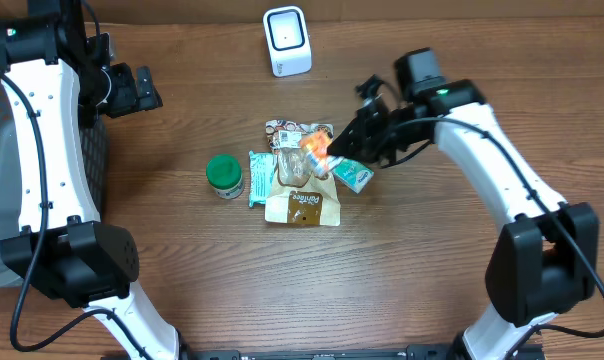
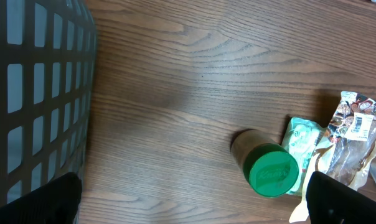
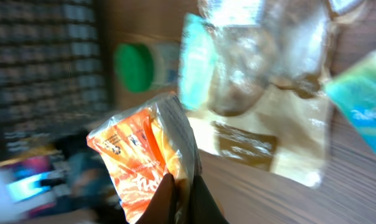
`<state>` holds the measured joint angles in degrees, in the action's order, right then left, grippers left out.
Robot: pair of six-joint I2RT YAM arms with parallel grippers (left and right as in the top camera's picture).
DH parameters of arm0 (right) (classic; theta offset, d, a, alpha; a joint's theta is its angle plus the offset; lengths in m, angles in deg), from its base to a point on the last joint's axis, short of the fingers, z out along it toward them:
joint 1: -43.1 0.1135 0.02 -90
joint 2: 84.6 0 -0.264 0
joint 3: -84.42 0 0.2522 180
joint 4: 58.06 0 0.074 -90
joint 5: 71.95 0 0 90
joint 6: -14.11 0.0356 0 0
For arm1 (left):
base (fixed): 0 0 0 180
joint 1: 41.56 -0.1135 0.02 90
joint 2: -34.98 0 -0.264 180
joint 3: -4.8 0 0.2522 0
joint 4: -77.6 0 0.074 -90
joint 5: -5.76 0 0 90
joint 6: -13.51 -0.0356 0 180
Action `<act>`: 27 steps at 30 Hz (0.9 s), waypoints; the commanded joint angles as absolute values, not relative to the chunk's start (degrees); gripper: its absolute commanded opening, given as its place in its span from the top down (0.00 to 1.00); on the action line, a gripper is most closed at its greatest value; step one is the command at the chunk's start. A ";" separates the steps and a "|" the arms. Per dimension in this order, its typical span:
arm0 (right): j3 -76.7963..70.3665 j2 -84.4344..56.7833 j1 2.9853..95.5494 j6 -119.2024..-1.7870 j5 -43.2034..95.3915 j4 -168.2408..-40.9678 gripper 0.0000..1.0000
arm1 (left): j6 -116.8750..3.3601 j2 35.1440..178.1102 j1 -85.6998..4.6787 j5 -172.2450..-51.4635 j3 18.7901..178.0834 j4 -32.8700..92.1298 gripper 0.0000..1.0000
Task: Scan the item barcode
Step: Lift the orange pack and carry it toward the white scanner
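Right wrist view is motion-smeared: the print on the orange snack packet (image 3: 141, 158) is unreadable and I can't make out a barcode. Its lower end is hidden behind the right gripper (image 3: 180, 190), which is pinched tight on the packet's edge. The packet is glossy, crinkled, orange with white lettering and a grey side. It's held over the right side of the packet pile (image 1: 300, 190) mid-table, well apart from the white scanner (image 1: 287, 40). Green-lidded jar (image 1: 224, 175) is just beside the pile. Left gripper (image 1: 132, 88) is spread wide and empty, near the mesh basket (image 2: 32, 93), which is cut off at the frame edge.
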<state>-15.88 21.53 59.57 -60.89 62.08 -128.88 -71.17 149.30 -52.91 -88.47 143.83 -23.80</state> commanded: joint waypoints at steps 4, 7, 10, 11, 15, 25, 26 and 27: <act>-32.67 20.09 68.56 -57.85 24.23 -135.96 0.96 | -72.68 147.79 -53.15 -88.25 143.96 -23.71 0.00; -40.78 20.70 70.98 -58.05 10.78 -135.96 0.96 | -72.68 147.79 -53.15 -88.25 143.96 -23.71 0.00; -43.79 21.24 73.19 -63.34 -1.06 -129.47 0.96 | -72.68 147.79 -53.15 -88.25 143.96 -23.71 0.00; -43.77 21.38 73.65 -65.52 -4.36 -126.41 0.96 | -72.68 147.79 -53.15 -88.25 143.96 -23.71 0.00; -43.73 24.98 74.54 -76.76 -11.79 -111.00 0.96 | -72.68 147.79 -53.15 -88.25 143.96 -23.71 0.01; -43.73 40.48 74.57 -99.55 -11.95 -78.58 0.96 | -72.68 147.79 -53.15 -88.25 143.96 -23.71 0.00; -43.73 41.81 74.57 -100.93 -12.01 -76.42 0.96 | -72.68 147.79 -53.15 -88.25 143.96 -23.71 0.00; -43.73 43.17 74.61 -102.44 -12.43 -74.23 0.96 | -72.68 147.79 -53.15 -88.25 143.96 -23.71 0.00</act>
